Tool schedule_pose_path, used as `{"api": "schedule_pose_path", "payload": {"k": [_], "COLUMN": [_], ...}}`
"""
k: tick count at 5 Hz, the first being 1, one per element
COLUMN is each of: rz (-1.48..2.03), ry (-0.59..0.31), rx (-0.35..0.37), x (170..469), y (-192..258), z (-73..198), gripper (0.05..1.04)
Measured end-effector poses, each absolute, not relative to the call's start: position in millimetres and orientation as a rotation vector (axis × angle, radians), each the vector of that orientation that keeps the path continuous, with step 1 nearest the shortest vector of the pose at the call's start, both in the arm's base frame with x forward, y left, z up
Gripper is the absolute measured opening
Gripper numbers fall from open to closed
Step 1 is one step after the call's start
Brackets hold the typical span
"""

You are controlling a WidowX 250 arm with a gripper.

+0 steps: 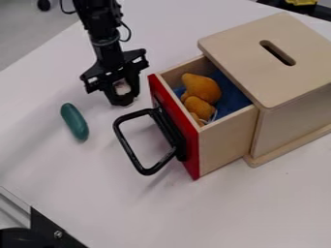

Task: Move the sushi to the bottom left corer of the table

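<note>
Pale piece point(122, 87), probably sushi, at gripper point(123, 94); cannot tell whether gripped. Confirm secure hold, lift level, clear green toy point(75, 122), lower fully before release.

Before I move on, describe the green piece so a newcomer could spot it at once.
Find the big wooden box, its drawer pulled open. Beyond the drawer's black handle, toward the picture's left, the green piece lies on the white table. It is slim and round-ended, unlike the plump orange toys inside the drawer.

Arm point(97, 17): black | cable point(129, 33): thin, black, looped | band point(105, 42): grey | pincer point(122, 98): black, angular
</note>
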State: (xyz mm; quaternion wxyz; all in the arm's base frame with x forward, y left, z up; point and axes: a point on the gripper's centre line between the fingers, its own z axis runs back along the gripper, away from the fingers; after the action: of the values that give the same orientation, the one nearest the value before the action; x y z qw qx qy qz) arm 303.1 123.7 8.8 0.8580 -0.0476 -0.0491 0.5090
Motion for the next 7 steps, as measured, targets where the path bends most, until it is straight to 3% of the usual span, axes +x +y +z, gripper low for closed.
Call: {"api": "schedule_pose_path", "payload": {"k": [1,3,5,6,7], "rz": [1.079,1.187,1.363,1.456,1.501], "ry": [-0.128,-0.211,-0.263,-0.289,-0.253], "rx": [-0.026,-0.035,-0.037,-0.013,-0.055], "x": [300.1,284.8,234.7,211.8,202.2], "y": [120.2,147.1,210.9,247.5,268.4], "z": [9.9,57.3,86.2,86.3,64.1], "gripper": [0.404,0.4,0.4,0.4,0.4]}}
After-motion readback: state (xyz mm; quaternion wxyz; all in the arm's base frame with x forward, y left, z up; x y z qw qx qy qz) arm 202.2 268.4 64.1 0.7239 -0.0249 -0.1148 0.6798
